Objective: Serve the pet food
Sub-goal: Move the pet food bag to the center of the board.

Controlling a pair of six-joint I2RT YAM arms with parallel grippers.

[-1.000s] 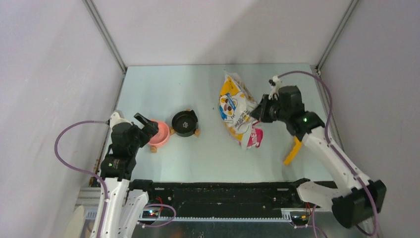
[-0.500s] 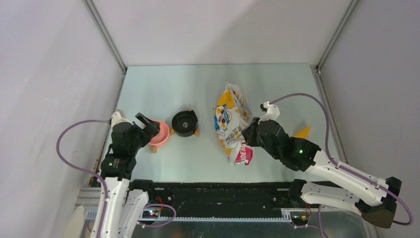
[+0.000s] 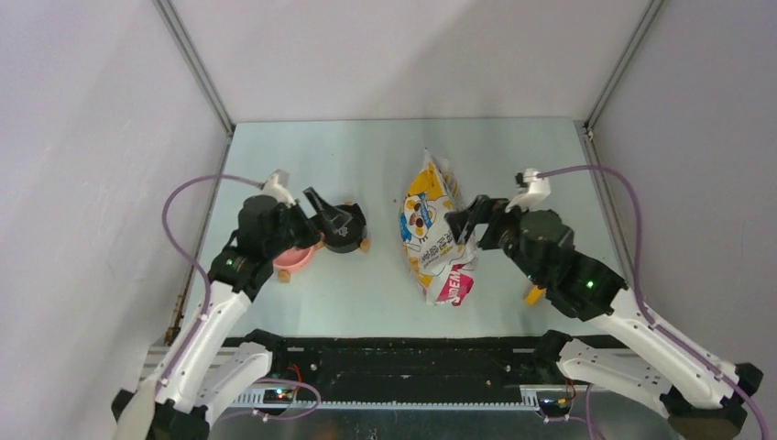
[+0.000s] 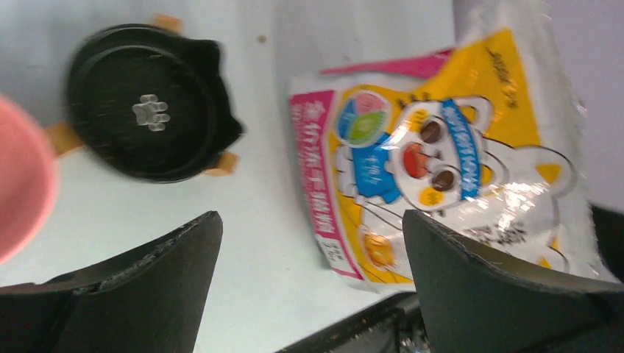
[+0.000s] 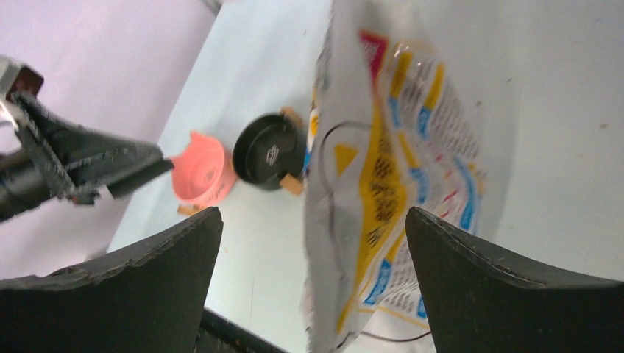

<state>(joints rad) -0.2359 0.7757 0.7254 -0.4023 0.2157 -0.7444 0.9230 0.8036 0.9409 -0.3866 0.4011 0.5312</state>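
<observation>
Two matching arms on show here: the left arm and the right arm both wear smooth white shells along their long links, with chunky black housings at the joints. There's the left cable, purple and thin, and the right cable in the same purple. A green light glows on the right arm's black housing. A white cap tops the left wrist, another the right. Up close, the left fingers and right fingers are matte black wedges with smooth, even edges.

The top camera looks down from the near edge; the close wrist cameras face each other, both showing the bag and black bowl.
</observation>
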